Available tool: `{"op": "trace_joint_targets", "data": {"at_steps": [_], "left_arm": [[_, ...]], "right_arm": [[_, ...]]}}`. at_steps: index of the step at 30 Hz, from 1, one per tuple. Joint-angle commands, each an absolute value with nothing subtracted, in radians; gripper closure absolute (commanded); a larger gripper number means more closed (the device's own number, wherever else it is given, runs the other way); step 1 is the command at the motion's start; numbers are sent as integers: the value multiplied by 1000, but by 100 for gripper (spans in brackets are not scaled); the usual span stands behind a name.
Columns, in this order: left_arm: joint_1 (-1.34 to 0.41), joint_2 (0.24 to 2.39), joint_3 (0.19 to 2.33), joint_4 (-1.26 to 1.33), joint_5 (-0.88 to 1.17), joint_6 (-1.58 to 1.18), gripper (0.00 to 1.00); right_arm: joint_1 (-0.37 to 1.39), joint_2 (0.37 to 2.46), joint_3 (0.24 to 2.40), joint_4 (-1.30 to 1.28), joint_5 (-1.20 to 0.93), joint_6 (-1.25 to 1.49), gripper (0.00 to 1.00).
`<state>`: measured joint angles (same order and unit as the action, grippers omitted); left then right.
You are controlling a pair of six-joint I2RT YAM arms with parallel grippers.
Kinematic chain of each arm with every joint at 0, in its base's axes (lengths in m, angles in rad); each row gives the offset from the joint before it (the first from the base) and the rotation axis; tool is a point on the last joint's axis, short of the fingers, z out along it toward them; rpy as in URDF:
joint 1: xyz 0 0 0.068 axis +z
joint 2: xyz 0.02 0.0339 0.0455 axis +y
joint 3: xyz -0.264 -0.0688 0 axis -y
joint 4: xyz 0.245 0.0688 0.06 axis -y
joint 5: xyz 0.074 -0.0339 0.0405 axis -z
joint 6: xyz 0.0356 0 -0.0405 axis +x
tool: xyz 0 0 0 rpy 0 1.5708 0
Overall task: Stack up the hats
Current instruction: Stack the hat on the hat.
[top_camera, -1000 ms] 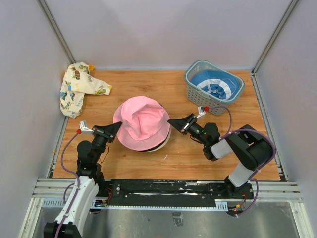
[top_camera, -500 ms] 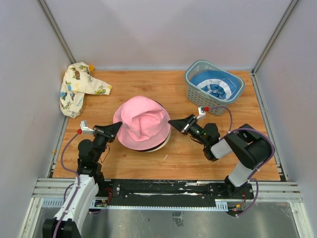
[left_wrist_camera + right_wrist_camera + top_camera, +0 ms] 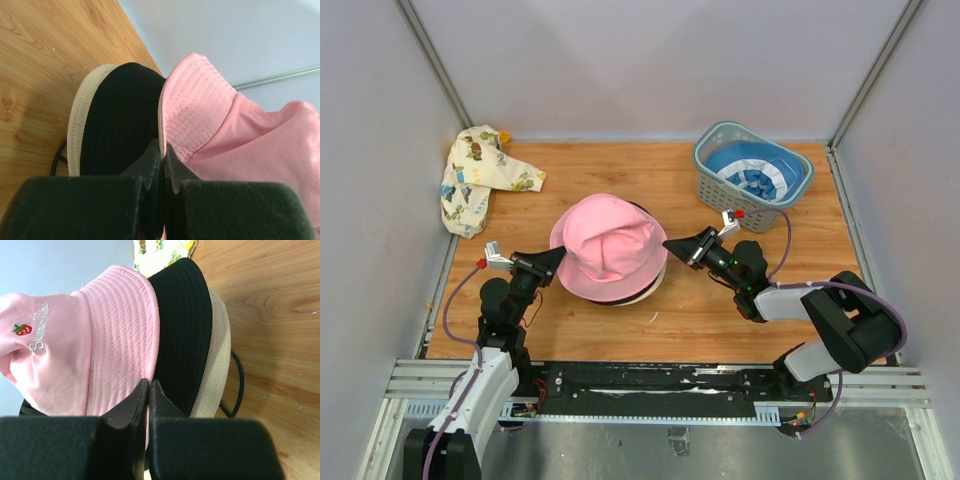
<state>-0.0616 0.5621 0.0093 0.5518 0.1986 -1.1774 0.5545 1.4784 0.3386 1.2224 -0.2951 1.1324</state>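
Note:
A pink hat (image 3: 610,245) lies crown-up on a black hat (image 3: 620,297) and a cream hat (image 3: 648,293) at the middle of the table. My left gripper (image 3: 558,256) is shut on the pink brim's left edge, and my right gripper (image 3: 668,243) is shut on its right edge. In the left wrist view the pink hat (image 3: 210,110) brim runs into the closed gripper (image 3: 162,150), with the black hat (image 3: 120,125) and cream hat (image 3: 80,115) beside it. The right wrist view shows the gripper (image 3: 149,384) pinching the pink hat (image 3: 110,330) over the black hat (image 3: 185,325) and cream hat (image 3: 217,355).
A grey-green slatted basket (image 3: 718,188) at the back right holds a teal-blue and white hat (image 3: 752,168). A cream printed fabric piece (image 3: 480,175) lies at the back left against the wall. A thin black ring (image 3: 239,385) shows under the stack.
The pink hat has settled slightly lower and more squarely on the stack. The right arm's elbow has swung out to the right; both grippers stay shut on the brim.

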Motion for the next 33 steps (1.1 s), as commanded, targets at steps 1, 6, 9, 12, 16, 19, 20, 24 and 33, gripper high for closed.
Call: {"op": "trace_joint_targets", "data": {"at_steps": [1,6,9,12,16,19,20,24,33], "left_arm": [[-58,578,-155,494,147,-1117,100],[-59,580,-136,515,175,-1108,98],[-60,591,-115,507,186,-1083,97],[-60,607,-100,511,196,-1068,96],[-60,627,-94,524,205,-1060,96],[-60,624,-87,534,214,-1057,96],[-60,619,-85,538,216,-1056,96],[-60,590,-75,538,221,-1053,95],[-60,538,-46,515,236,-1050,95]], "right_arm": [[532,1456,361,1016,-264,1039,99],[532,1461,384,1048,-281,1048,87],[532,1466,405,1061,-290,1052,74],[531,1473,417,1079,-294,1059,62],[523,1479,420,1120,-297,1080,56],[515,1464,410,1131,-292,1085,55],[512,1451,405,1124,-287,1084,55],[502,1387,398,1059,-262,1058,55],[488,1322,459,933,-268,1004,51]]}}
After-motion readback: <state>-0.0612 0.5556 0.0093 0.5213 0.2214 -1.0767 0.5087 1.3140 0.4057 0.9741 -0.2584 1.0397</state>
